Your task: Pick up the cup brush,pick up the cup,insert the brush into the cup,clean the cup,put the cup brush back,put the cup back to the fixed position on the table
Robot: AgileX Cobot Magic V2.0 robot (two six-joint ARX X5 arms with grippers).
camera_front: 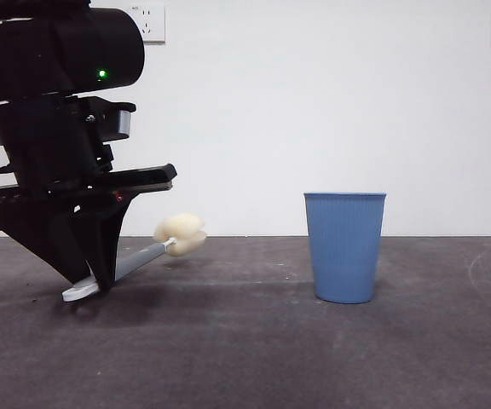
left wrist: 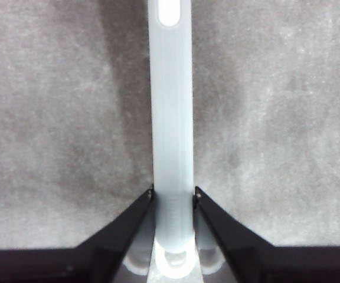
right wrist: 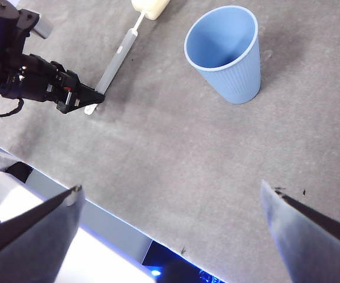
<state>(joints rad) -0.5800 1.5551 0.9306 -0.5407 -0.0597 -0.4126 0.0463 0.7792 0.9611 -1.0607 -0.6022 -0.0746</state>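
Right wrist view: my left gripper (left wrist: 173, 193) clamps the cup brush (left wrist: 171, 118) near its looped end; its handle slants up toward the cup (camera_front: 344, 247), upright well apart on the table (camera_front: 228, 358); my right gripper (right wrist: 170, 197) hangs open above.

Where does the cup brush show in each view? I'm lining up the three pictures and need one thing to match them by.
Front view: cup brush low at left, tilted, sponge head raised, left gripper closed on its handle.
Left wrist view: only the handle, running up the middle between the jaws.
Right wrist view: top left, most of the brush, slanting.
Shared landmark: the table; the cup is absent from the left wrist view.
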